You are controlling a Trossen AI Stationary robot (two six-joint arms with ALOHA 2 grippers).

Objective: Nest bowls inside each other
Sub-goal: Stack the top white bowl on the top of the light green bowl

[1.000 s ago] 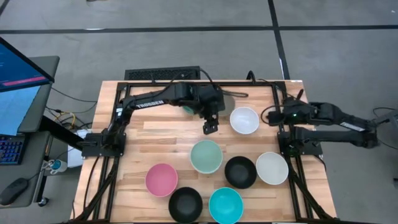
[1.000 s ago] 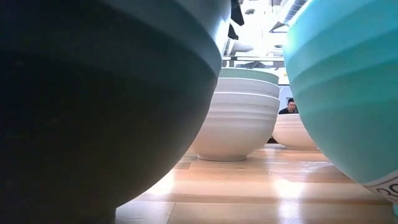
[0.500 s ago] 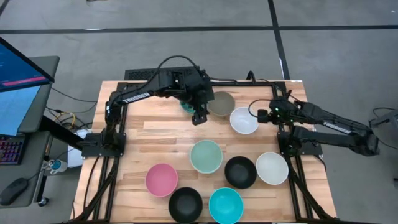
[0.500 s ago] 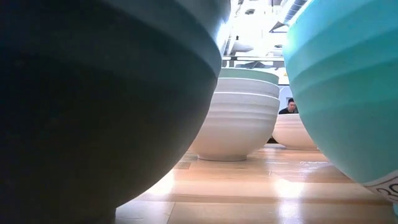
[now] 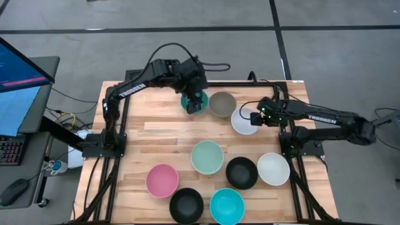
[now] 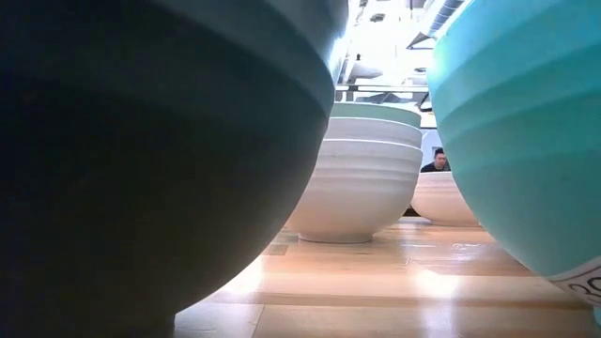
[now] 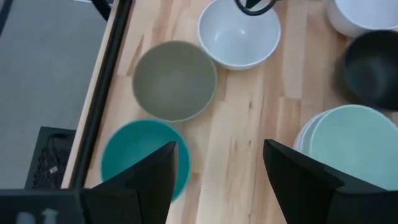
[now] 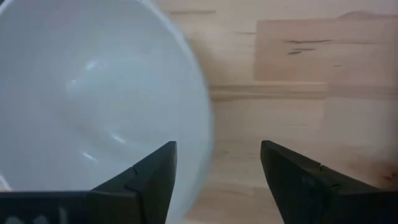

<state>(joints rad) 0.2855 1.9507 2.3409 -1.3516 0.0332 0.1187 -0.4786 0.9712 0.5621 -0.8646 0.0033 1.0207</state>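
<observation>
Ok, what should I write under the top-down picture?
Two arms reach over bowls: left gripper above the teal bowl, right gripper at the white bowl.

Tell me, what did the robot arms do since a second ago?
The left gripper swung back from mid-table to above the teal bowl at the far edge, open and empty. The right gripper reached in from the table's right side to the white bowl, open, its rim between the fingers, not yet gripped. No bowl moved.
</observation>
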